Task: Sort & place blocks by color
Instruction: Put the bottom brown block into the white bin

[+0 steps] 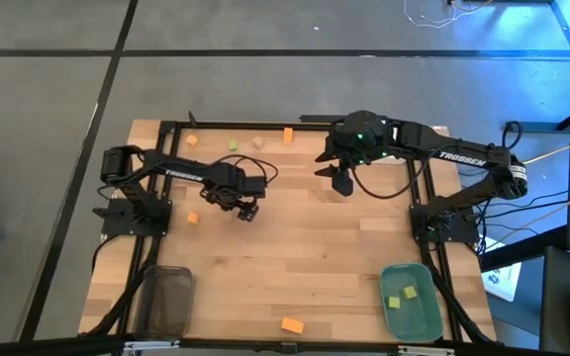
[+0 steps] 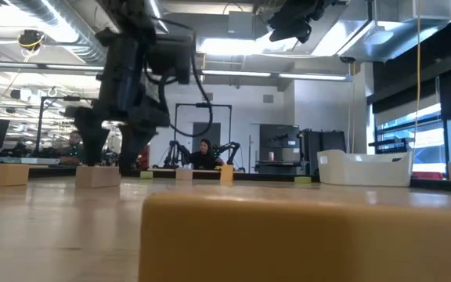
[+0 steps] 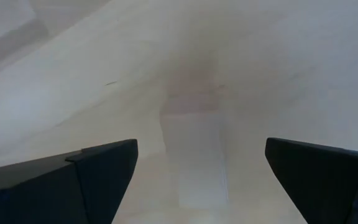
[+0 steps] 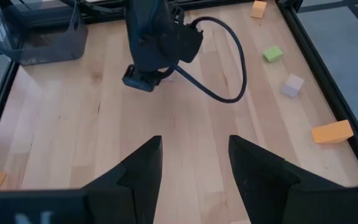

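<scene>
High view: we see the left gripper point(image 1: 247, 210) spread wide and low over a pale tan block point(image 3: 194, 158) between its fingers, ungrasped, while the right gripper point(image 1: 342, 181), half-open and empty, hangs well apart from that block.

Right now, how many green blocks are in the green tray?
2: both lie in the green tray, one green block nearer the table's centre, the other green block beside it. None seems hidden.
</scene>
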Action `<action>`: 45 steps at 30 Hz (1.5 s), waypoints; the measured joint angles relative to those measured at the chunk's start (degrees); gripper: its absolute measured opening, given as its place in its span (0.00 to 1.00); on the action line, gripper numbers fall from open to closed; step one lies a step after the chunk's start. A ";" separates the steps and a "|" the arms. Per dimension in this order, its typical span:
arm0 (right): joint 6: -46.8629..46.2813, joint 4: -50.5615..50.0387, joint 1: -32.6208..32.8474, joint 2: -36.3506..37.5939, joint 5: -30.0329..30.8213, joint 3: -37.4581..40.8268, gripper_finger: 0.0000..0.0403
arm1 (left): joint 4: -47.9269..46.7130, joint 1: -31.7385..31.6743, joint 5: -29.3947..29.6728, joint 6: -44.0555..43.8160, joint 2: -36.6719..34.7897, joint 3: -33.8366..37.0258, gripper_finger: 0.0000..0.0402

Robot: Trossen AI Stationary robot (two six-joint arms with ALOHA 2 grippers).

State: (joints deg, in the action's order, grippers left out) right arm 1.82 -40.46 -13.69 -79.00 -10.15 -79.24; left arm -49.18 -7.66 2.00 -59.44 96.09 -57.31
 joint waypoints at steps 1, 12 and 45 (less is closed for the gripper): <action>0.05 0.01 0.00 0.00 0.00 0.00 0.46 | 1.66 -0.04 0.00 0.00 -0.02 1.11 0.87; 0.01 -0.01 0.00 0.00 0.00 0.00 0.46 | 8.93 -0.49 -2.71 -1.06 -0.28 6.39 0.87; -0.05 -0.04 0.00 0.00 0.00 0.00 0.46 | 9.79 1.44 -0.29 6.60 -0.58 6.51 0.30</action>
State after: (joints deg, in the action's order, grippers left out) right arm 1.78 -40.50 -13.69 -79.00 -10.15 -79.24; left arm -39.39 -6.22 1.71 -52.84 95.51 -50.80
